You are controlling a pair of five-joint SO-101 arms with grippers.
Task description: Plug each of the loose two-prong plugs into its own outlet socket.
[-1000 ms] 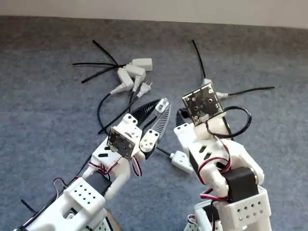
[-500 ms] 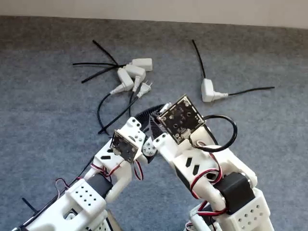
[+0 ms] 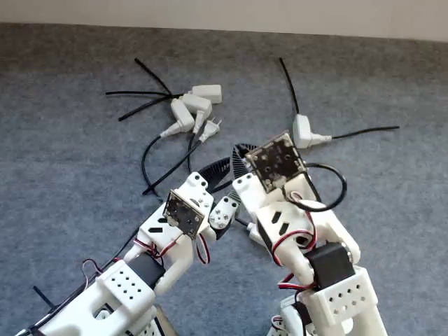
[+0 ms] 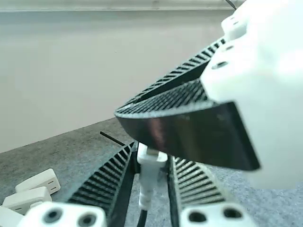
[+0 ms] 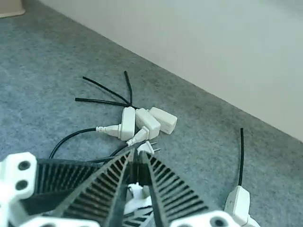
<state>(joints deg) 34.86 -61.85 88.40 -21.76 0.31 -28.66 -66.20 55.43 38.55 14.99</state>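
In the left wrist view, my left gripper [image 4: 149,189] is shut on a white two-prong plug [image 4: 149,176], with its black cable trailing down. My right gripper [image 4: 124,111] crosses just above that plug, its ribbed fingers [image 4: 182,97] together. From above, the left gripper [image 3: 229,165] and right gripper [image 3: 241,150] overlap at the carpet's middle, and the right arm hides the held plug. A loose plug [image 3: 212,128] [image 5: 147,147] lies just beyond them. Three white outlet blocks [image 3: 196,103] [image 5: 142,123] are bunched at the back left. Another outlet block [image 3: 302,130] [image 5: 236,201] lies at the back right.
Grey carpet [image 3: 77,175] covers the table, and a pale wall [image 3: 224,14] runs along the back. Black cables [image 3: 147,164] loop left of the grippers and fan out behind the bunched outlets. A thin cable [image 3: 367,130] runs right from the back-right outlet.
The right arm swung left from beside the back-right outlet, and its gripper now crosses over the left gripper's tips. The left arm has barely shifted and still holds the plug.
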